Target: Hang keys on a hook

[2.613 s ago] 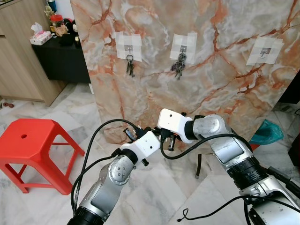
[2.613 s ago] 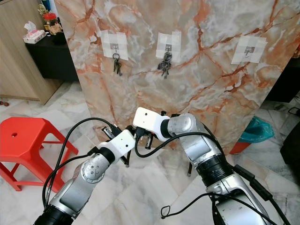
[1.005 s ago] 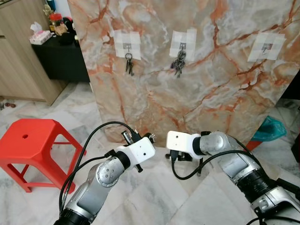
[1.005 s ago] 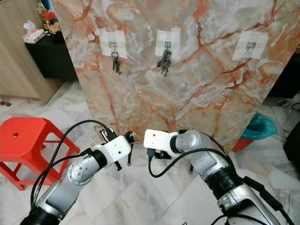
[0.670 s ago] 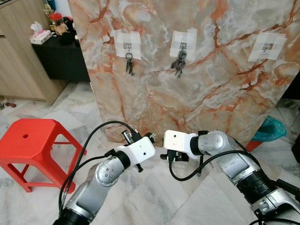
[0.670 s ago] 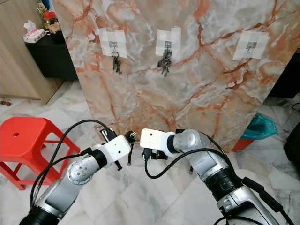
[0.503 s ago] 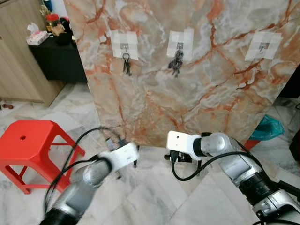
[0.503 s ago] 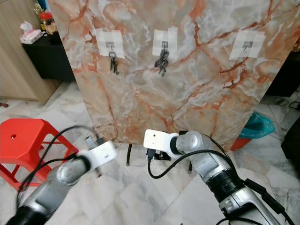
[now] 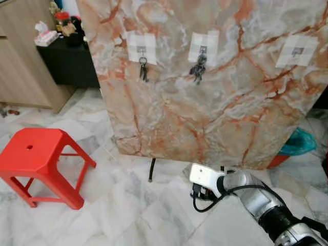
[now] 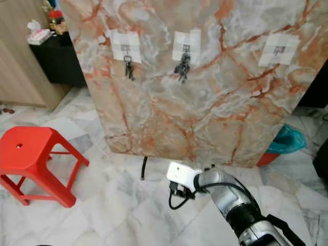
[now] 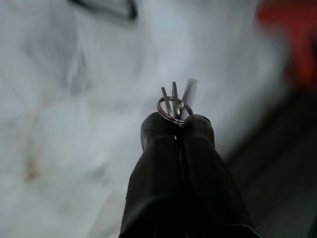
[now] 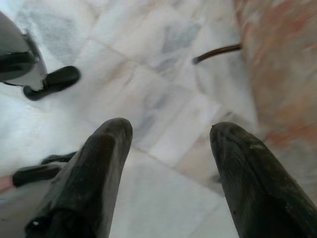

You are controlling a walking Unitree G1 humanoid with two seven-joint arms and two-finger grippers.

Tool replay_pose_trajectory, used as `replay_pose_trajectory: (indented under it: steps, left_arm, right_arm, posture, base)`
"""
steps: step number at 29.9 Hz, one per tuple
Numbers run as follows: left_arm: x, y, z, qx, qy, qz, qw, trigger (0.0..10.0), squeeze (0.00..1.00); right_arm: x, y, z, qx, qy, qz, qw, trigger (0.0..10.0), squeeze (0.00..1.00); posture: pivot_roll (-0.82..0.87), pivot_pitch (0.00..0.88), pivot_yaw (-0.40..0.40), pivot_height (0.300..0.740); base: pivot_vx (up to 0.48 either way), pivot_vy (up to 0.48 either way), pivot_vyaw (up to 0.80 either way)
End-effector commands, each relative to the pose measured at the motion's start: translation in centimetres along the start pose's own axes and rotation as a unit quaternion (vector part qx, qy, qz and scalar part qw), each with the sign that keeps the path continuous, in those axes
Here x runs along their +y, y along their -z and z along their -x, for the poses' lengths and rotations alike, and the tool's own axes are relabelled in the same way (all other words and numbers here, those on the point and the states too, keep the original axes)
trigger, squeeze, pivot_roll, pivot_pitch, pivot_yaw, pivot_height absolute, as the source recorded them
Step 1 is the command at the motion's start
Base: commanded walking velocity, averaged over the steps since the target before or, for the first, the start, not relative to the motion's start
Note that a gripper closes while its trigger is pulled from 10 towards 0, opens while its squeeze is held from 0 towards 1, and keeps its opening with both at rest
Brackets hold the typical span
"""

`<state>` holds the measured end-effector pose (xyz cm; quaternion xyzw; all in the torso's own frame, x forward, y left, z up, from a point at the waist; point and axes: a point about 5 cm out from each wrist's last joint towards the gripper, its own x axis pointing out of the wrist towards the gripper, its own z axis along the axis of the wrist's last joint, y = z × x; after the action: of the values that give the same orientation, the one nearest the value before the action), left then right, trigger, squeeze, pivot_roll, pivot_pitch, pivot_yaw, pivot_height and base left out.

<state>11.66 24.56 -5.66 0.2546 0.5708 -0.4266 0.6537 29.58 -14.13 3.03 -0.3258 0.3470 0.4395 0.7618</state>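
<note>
In the left wrist view my left gripper [image 11: 177, 120] is shut on a metal key ring [image 11: 174, 106] with thin keys sticking out past the fingertips, over blurred pale floor. An upright marble board [image 9: 215, 107] carries three taped hooks. A key bunch [image 9: 143, 69] hangs on the left hook and a darker bunch [image 9: 198, 67] on the middle one. The right hook [image 9: 296, 51] is bare. My right arm [image 9: 241, 187] is held low in front of the board's foot. Its gripper [image 12: 171, 131] is open above the floor tiles with nothing between the fingers.
A red plastic stool [image 9: 32, 154] stands on the marble floor to the left. Behind it are a wooden cupboard [image 9: 18, 66] and a black cabinet [image 9: 69, 64]. A dark support leg [image 9: 152, 170] juts out under the board, and a teal bag [image 9: 298, 143] lies by its right end.
My left arm has dropped out of the head views. The right arm has sunk lower toward the floor. The camera has shifted slightly.
</note>
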Motion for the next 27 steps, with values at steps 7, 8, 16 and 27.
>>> replay_pose_trajectory:
  steps: [7,8,16,27]
  left_arm:
    - [3.2,-2.5,1.7,-0.106,-0.093,0.087,0.986,10.0,0.0]
    - [3.2,-2.5,1.7,-0.106,-0.093,0.087,0.986,10.0,0.0]
    - [5.8,-4.8,2.4,-0.167,-0.243,0.109,0.949,10.0,0.0]
    - [6.6,-8.5,5.2,-0.315,-0.33,0.157,0.876,10.0,0.0]
  right_arm:
    - [3.0,4.9,-2.3,0.06,0.014,-0.107,0.992,10.0,0.0]
    - [3.0,4.9,-2.3,0.06,0.014,-0.107,0.992,10.0,0.0]
    - [5.4,7.3,-3.4,0.06,0.075,-0.242,0.966,10.0,0.0]
    - [6.6,8.8,-3.6,0.044,0.116,-0.372,0.92,10.0,0.0]
  posture:
    - [0.06,0.047,-0.05,0.74]
    - [0.06,0.047,-0.05,0.74]
    - [0.05,0.031,-0.061,0.74]
    - [0.06,0.0,-0.096,0.74]
  base:
    - [0.0,0.0,0.0]
    - [0.0,0.0,0.0]
    - [0.0,0.0,0.0]
    - [0.0,0.0,0.0]
